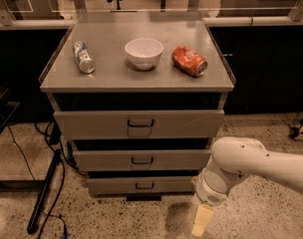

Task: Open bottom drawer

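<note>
The bottom drawer point(141, 185) is the slimmest grey front of three in the metal cabinet, shut, with a small dark bar handle point(144, 185) at its centre. My white arm point(241, 168) comes in from the right at floor level. The gripper point(201, 221) hangs below the arm's round wrist, just right of the cabinet's lower right corner and a little below the bottom drawer. It touches nothing.
On the cabinet top point(111, 76) lie a crushed silver can point(83, 57), a white bowl point(144, 53) and a crushed orange can point(190, 60). The middle drawer point(141, 160) and tall top drawer point(139, 124) are shut. A black pole and cables point(44, 193) lie on the floor at left.
</note>
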`<state>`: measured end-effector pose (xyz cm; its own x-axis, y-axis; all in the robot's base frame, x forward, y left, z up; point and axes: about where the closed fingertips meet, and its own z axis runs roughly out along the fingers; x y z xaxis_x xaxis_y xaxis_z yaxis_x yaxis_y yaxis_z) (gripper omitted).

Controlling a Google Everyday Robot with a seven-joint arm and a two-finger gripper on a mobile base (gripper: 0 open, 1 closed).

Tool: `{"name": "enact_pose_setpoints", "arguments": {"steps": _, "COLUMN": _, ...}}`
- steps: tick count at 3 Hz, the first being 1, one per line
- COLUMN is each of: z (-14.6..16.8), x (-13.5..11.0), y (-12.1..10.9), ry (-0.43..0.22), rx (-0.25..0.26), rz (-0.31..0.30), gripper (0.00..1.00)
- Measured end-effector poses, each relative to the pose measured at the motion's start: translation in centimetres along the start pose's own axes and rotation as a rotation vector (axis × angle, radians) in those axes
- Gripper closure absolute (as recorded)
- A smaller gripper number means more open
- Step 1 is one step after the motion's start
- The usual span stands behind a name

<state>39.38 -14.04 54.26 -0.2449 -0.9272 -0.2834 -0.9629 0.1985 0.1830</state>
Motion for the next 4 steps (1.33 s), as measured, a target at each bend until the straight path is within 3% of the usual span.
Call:
{"name": "enact_pose_setpoints", "arguments": {"steps": 1, "z": 2.9, "x": -0.2, "y": -0.6, "ry": 0.022, "rx": 0.001, "rz": 0.014, "gripper": 0.0}}
{"name": "enact_pose_setpoints", "arguments": {"steps": 2, "z": 10.2, "x": 0.0, "y": -5.5, "ry": 0.018, "rx": -0.01, "rz": 0.063, "gripper": 0.0}}
{"name": "enact_pose_setpoints", "arguments": {"steps": 3, "z": 10.2, "x": 0.0, "y": -5.5, "ry": 0.018, "rx": -0.01, "rz": 0.063, "gripper": 0.0}}
{"name": "enact_pose_setpoints", "arguments": {"steps": 4, "z": 13.6, "x": 0.3, "y": -5.7, "ry": 0.01, "rx": -0.046, "rz": 0.1, "gripper": 0.0}}
